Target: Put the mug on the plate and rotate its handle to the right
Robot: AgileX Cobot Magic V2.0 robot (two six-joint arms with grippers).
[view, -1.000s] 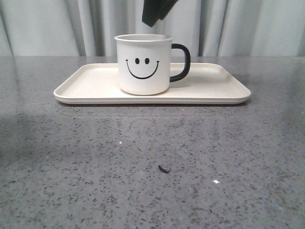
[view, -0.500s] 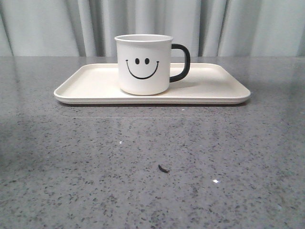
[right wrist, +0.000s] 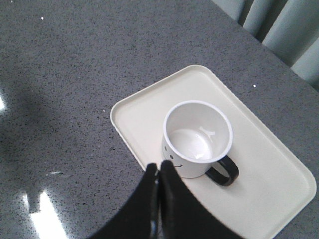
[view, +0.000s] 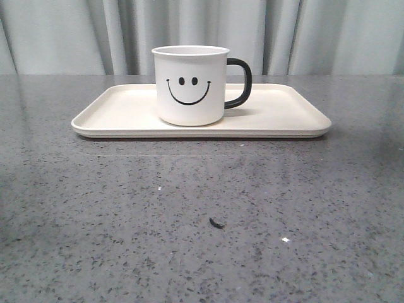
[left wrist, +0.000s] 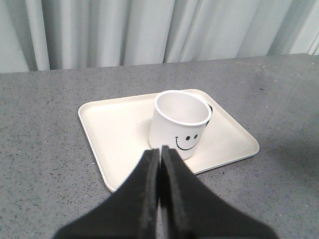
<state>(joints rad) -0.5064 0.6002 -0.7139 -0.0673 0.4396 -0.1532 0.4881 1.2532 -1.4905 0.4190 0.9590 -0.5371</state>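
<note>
The white mug point(view: 190, 85) with the black smiley face stands upright on the cream plate point(view: 120, 113), a little left of its middle. Its black handle point(view: 240, 82) points right in the front view. The mug also shows in the left wrist view point(left wrist: 180, 122) and in the right wrist view point(right wrist: 197, 139), where it is empty and the handle point(right wrist: 223, 173) is plain. My left gripper point(left wrist: 160, 150) is shut and empty, held above the table on the near side of the plate point(left wrist: 114, 124). My right gripper point(right wrist: 159, 167) is shut and empty, high above the plate point(right wrist: 269, 159). Neither gripper shows in the front view.
The plate lies on a grey speckled tabletop point(view: 202, 221) with a small dark speck point(view: 216, 223) near the front. Pale curtains point(view: 126, 31) hang behind the table's far edge.
A dark gripper tip hung above the mug at the top of the front view earlier; it has risen out of that view. The mug and plate have not moved.
</note>
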